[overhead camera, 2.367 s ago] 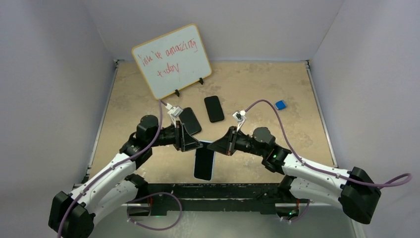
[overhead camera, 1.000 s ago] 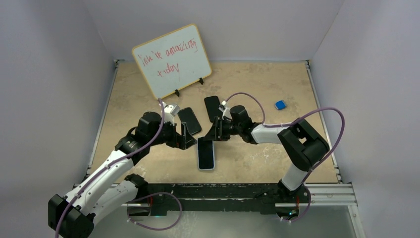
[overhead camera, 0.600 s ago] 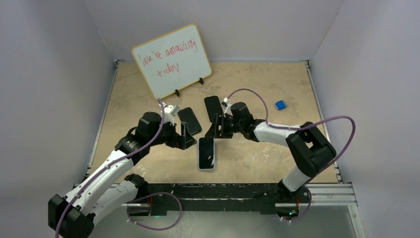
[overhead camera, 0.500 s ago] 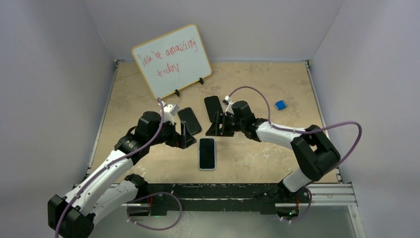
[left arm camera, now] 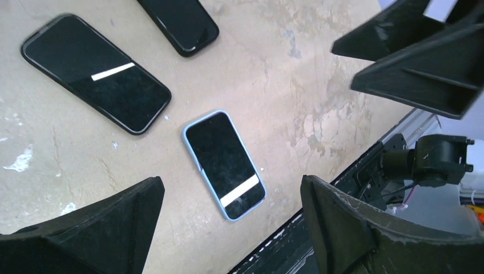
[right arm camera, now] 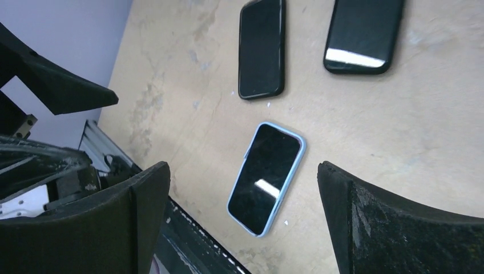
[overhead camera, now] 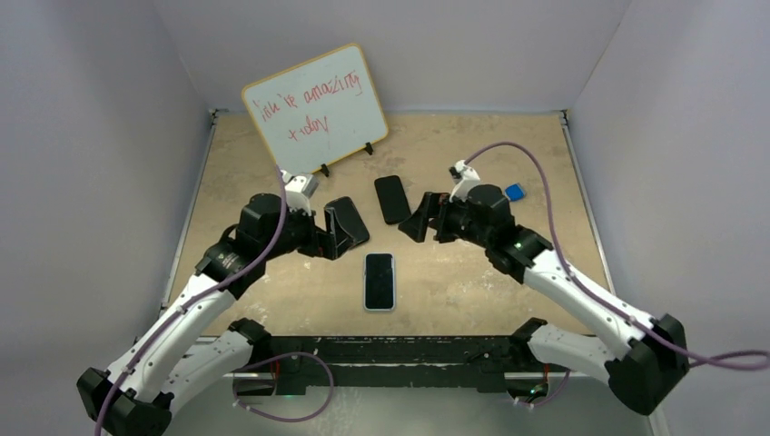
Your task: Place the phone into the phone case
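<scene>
The phone [overhead camera: 380, 282] lies flat and screen up near the table's front edge, inside the light blue phone case [overhead camera: 365, 283], whose rim shows all round it. Nothing touches it. My left gripper [overhead camera: 338, 232] hangs open up and to the left of it. My right gripper [overhead camera: 425, 220] hangs open up and to the right. In the left wrist view the cased phone [left arm camera: 224, 164] lies below my open left gripper [left arm camera: 231, 184]. The right wrist view shows the phone [right arm camera: 266, 177] on the table under my open right gripper [right arm camera: 243, 169].
Two bare black phones [overhead camera: 350, 220] [overhead camera: 392, 199] lie just behind the grippers. A whiteboard [overhead camera: 316, 111] with red writing stands at the back left. A small blue object [overhead camera: 515, 192] sits at the right. The black front rail [overhead camera: 399, 350] runs just below the cased phone.
My right gripper has opened, let go of the cased phone and drawn back to the right. The phone now lies flat on the table. My left gripper has pulled back slightly to the left.
</scene>
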`<action>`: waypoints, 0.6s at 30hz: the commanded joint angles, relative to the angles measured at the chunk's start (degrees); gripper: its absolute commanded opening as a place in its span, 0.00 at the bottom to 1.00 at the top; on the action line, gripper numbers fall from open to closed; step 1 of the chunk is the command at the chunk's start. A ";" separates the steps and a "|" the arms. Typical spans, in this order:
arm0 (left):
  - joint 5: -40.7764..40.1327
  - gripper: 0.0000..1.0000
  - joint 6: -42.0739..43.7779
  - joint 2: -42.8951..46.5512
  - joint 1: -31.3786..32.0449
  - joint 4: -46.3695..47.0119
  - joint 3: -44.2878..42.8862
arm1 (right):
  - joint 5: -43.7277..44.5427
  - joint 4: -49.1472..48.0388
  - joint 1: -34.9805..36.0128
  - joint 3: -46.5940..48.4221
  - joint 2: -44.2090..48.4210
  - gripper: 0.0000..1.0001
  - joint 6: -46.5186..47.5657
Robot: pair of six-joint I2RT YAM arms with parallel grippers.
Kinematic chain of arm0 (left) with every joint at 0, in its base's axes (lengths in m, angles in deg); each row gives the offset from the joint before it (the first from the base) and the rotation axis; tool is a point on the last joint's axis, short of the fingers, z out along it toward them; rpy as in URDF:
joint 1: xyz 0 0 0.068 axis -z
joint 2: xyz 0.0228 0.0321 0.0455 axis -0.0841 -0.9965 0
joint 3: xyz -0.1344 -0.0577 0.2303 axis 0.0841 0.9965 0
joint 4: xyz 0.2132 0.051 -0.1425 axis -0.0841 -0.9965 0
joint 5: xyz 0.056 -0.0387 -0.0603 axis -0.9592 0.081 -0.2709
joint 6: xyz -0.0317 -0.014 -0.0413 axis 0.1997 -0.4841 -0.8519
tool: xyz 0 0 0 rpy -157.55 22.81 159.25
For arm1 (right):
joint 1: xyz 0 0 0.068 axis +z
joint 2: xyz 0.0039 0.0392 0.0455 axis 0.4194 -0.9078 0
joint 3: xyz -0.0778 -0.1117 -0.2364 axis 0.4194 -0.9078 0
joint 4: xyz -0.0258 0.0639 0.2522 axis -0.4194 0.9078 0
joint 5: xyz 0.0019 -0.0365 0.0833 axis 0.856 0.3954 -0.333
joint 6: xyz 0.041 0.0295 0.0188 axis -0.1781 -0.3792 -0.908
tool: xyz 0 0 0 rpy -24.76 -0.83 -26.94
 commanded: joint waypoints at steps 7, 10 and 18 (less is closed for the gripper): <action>-5.84 0.94 -0.33 4.26 -0.20 -0.81 -6.66 | 14.88 11.76 -0.13 0.58 19.26 0.99 -1.75; -6.21 0.94 -0.85 5.67 -0.20 -0.35 -7.29 | 16.03 12.92 -0.13 0.94 22.87 0.99 -2.55; -7.77 0.95 -1.57 9.26 -0.21 1.45 -7.69 | 17.22 14.95 -0.12 3.84 25.71 0.99 -2.88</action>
